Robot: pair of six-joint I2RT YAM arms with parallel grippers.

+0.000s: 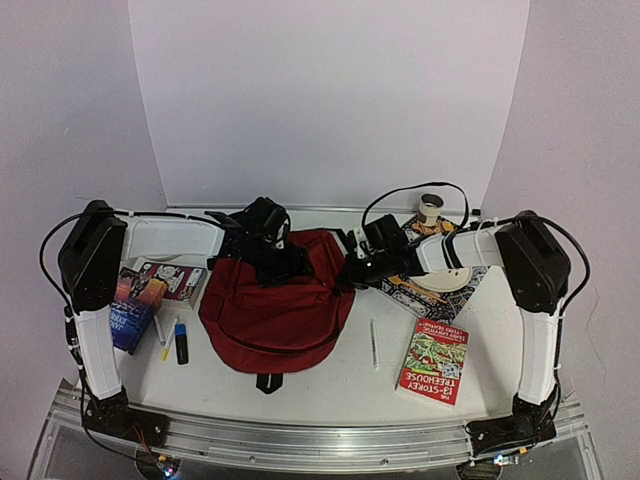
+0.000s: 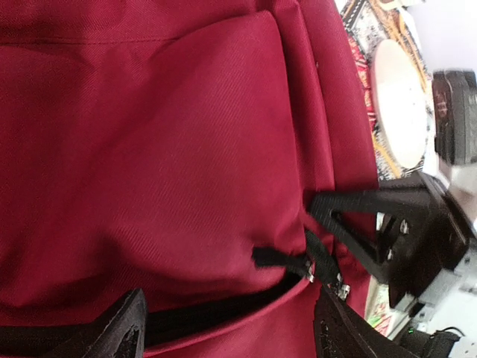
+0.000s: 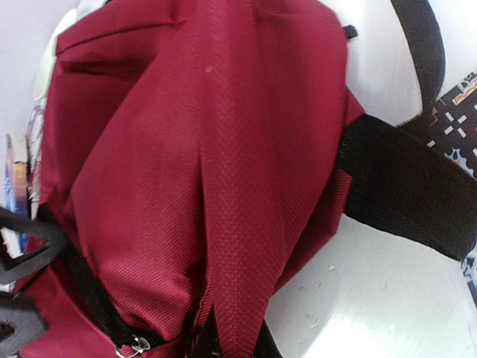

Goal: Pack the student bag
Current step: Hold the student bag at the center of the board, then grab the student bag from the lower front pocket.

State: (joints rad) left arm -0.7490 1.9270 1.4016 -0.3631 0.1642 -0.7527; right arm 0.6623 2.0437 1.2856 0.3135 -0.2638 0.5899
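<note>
Bag (image 1: 275, 310) lies under left claw (image 2: 227, 328), against right claw (image 1: 352, 270).

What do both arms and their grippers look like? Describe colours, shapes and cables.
The left arm and right arm match: white links, boxy black joint housings, and thin black cables looping alongside. The left gripper and right gripper are black, with angular, open-framed fingers.
</note>
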